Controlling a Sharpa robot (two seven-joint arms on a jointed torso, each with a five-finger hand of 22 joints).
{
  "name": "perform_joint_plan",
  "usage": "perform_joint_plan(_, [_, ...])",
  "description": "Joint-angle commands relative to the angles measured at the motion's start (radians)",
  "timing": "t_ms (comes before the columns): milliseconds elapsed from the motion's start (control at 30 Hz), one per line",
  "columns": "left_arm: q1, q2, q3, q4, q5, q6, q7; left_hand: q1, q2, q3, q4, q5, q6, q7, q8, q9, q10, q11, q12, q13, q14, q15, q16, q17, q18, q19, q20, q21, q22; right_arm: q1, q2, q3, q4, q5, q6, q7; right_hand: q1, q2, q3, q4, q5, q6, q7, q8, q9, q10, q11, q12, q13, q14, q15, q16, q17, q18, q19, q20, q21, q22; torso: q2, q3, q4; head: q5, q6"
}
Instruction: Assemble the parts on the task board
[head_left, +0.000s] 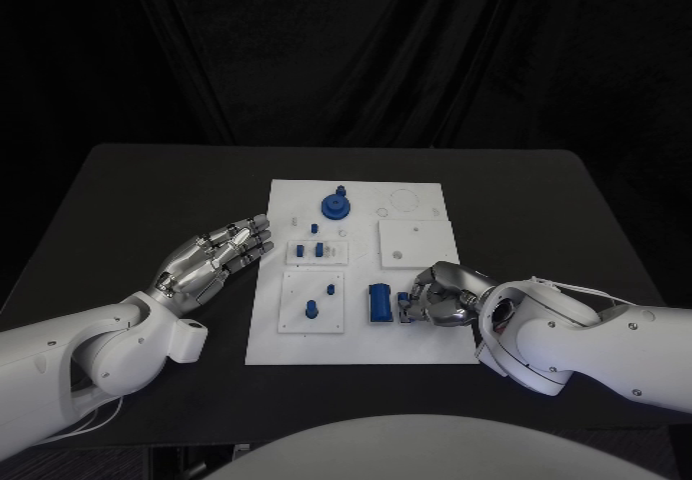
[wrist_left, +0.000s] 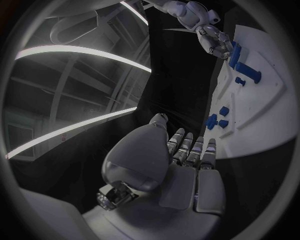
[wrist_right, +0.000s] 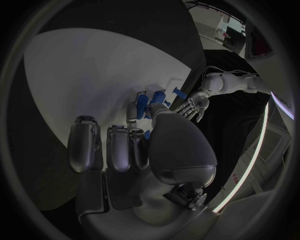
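Board (head_left: 418, 340) lies mid-table (head_left: 130, 190), white; left hand (head_left: 216, 257) rests just off its left edge, fingers straight and apart, grasping nothing, fingertips near the board rim; right hand (head_left: 440, 296) sits on the board's lower right, fingers curled beside the block (head_left: 379, 302), touching or very close; whether it grasps the block cannot be told; gear (head_left: 335, 206) stands at the board's top; pegs (head_left: 313, 251) stand in the middle plate; pin (head_left: 310, 311) stands in the lower-left plate.
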Motion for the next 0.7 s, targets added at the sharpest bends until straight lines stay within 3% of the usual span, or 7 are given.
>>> perform_joint_plan(33, [-0.001, 0.000, 0.001, 0.002, 0.008, 0.014, 0.005, 0.008, 0.000, 0.006, -0.002, 0.007, 0.009, 0.041, 0.005, 0.001, 0.000, 0.007, 0.005, 0.001, 0.004, 0.003, 0.007, 0.002, 0.000, 0.001, 0.005, 0.003, 0.001, -0.003, -0.001, 0.000, 0.006, 0.004, -0.009, 0.007, -0.007, -0.016, 0.001, 0.011, -0.018, 0.027, -0.020, 0.009, 0.010, 0.105, -0.006, 0.005, 0.263, 0.064, -0.009, 0.001, 0.015, -0.008, 0.030, -0.009, 0.003, 0.191, 0.000, 0.0000, 0.0001, -0.001, 0.000])
perform_joint_plan(167, [-0.001, 0.001, 0.001, 0.002, 0.008, 0.015, 0.003, 0.008, -0.001, 0.006, -0.002, 0.007, 0.010, 0.042, 0.006, 0.001, 0.000, 0.008, 0.006, 0.001, 0.004, 0.003, 0.008, 0.002, 0.000, 0.001, 0.005, 0.003, 0.001, -0.003, 0.000, 0.000, 0.005, 0.004, -0.007, 0.002, -0.025, -0.016, 0.003, 0.024, -0.068, 0.032, -0.025, 0.023, 0.028, 0.105, -0.011, 0.005, 0.263, 0.064, -0.013, 0.002, 0.017, -0.008, 0.030, -0.013, 0.005, 0.191, 0.000, -0.0001, -0.0001, -0.002, 0.000])
perform_joint_plan(267, [-0.001, 0.001, 0.001, 0.002, 0.008, 0.015, 0.002, 0.009, -0.001, 0.008, -0.003, 0.008, 0.013, 0.043, 0.006, 0.002, 0.001, 0.009, 0.007, 0.001, 0.005, 0.003, 0.008, 0.002, 0.000, 0.002, 0.005, 0.004, 0.002, -0.003, 0.001, 0.000, 0.004, 0.004, -0.005, -0.004, -0.072, -0.002, -0.007, 0.026, -0.150, 0.034, -0.025, 0.026, 0.037, 0.105, -0.011, 0.005, 0.263, 0.064, -0.013, 0.002, 0.018, -0.009, 0.031, -0.014, 0.005, 0.191, 0.001, -0.0003, -0.0003, -0.002, 0.000])
perform_joint_plan(300, [-0.001, 0.001, 0.001, 0.002, 0.008, 0.015, 0.002, 0.009, -0.001, 0.008, -0.003, 0.008, 0.013, 0.043, 0.006, 0.002, 0.001, 0.009, 0.007, 0.001, 0.005, 0.003, 0.008, 0.002, 0.000, 0.002, 0.005, 0.004, 0.002, -0.003, 0.001, 0.000, 0.003, 0.004, -0.005, -0.006, -0.094, 0.004, -0.013, 0.026, -0.196, 0.035, -0.025, 0.026, 0.041, 0.105, -0.010, 0.005, 0.263, 0.064, -0.013, 0.002, 0.018, -0.008, 0.031, -0.014, 0.004, 0.191, 0.001, -0.0002, 0.0000, -0.002, 0.000])
perform_joint_plan(467, [-0.001, 0.001, 0.001, 0.002, 0.008, 0.015, -0.001, 0.010, -0.002, 0.009, -0.004, 0.010, 0.017, 0.044, 0.007, 0.002, 0.002, 0.010, 0.009, 0.002, 0.005, 0.003, 0.009, 0.002, 0.000, 0.002, 0.005, 0.004, 0.002, -0.004, 0.002, 0.000, 0.000, 0.002, 0.001, -0.024, -0.122, 0.014, -0.021, 0.027, -0.257, 0.034, -0.025, 0.025, 0.049, 0.105, -0.010, 0.005, 0.263, 0.064, -0.013, 0.001, 0.015, -0.008, 0.030, -0.014, 0.002, 0.191, 0.000, -0.0001, 0.0000, -0.002, 0.000])
perform_joint_plan(533, [-0.001, 0.001, 0.001, 0.002, 0.008, 0.015, -0.002, 0.010, -0.002, 0.010, -0.004, 0.011, 0.020, 0.045, 0.008, 0.003, 0.002, 0.011, 0.009, 0.001, 0.005, 0.003, 0.010, 0.002, 0.000, 0.002, 0.005, 0.004, 0.002, -0.004, 0.002, 0.000, -0.002, -0.001, 0.005, -0.034, -0.148, 0.021, -0.031, 0.027, -0.312, 0.036, -0.024, 0.024, 0.053, 0.105, -0.009, 0.005, 0.263, 0.064, -0.012, 0.000, 0.013, -0.007, 0.029, -0.014, -0.001, 0.190, 0.001, 0.0002, 0.0000, -0.002, 0.000])
perform_joint_plan(700, [-0.001, 0.001, 0.001, 0.002, 0.008, 0.015, -0.004, 0.011, -0.003, 0.011, -0.005, 0.011, 0.023, 0.046, 0.009, 0.003, 0.002, 0.011, 0.010, 0.002, 0.006, 0.003, 0.011, 0.002, 0.000, 0.002, 0.006, 0.004, 0.002, -0.004, 0.003, 0.000, -0.004, -0.004, 0.006, -0.045, -0.159, 0.025, -0.037, 0.028, -0.335, 0.037, -0.023, 0.023, 0.057, 0.105, -0.009, 0.005, 0.263, 0.062, -0.012, -0.003, 0.006, -0.006, 0.027, -0.013, -0.006, 0.188, 0.000, 0.0000, 0.0001, -0.001, 0.000])
